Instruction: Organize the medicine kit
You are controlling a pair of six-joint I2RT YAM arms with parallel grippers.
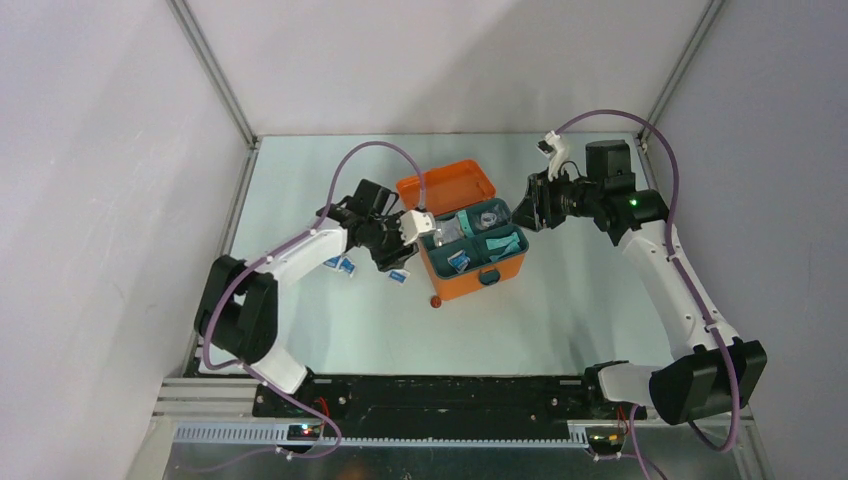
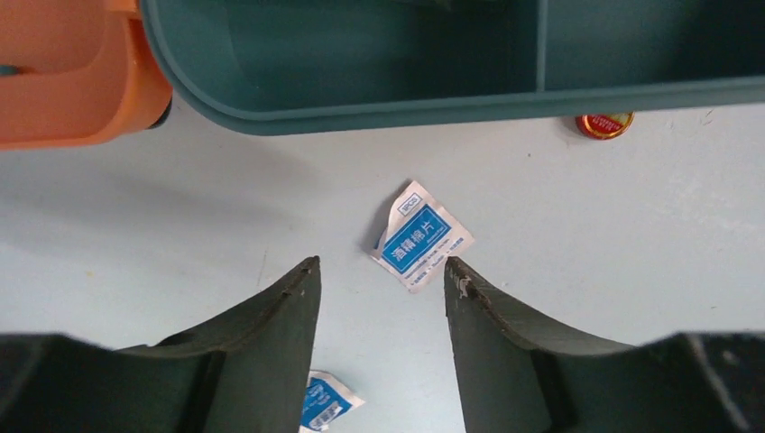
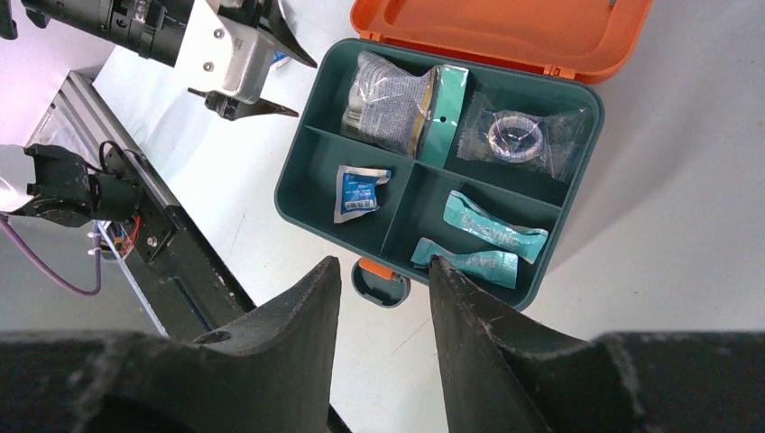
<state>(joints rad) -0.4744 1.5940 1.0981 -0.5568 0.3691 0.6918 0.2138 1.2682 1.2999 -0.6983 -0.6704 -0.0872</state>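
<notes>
The medicine kit (image 1: pixel 455 285) is an orange box with its lid (image 1: pixel 447 187) open at mid-table. Its teal tray (image 3: pixel 298 171) holds a gauze pack (image 3: pixel 392 99), a clear bagged roll (image 3: pixel 519 135), a blue-white packet (image 3: pixel 361 191) and two teal packets (image 3: pixel 492 239). My left gripper (image 2: pixel 381 271) is open and empty, low over the table left of the kit. A blue-white packet (image 2: pixel 422 236) lies just beyond its fingertips. My right gripper (image 3: pixel 383 266) is open and empty, held above the kit's right side (image 1: pixel 525 205).
Another blue-white packet (image 2: pixel 325 401) lies under the left gripper, and more lie on the table to the left (image 1: pixel 340 265). A small red cap (image 2: pixel 604 124) sits by the kit's front corner. The kit's latch (image 3: pixel 381 281) hangs open. Walls enclose the table.
</notes>
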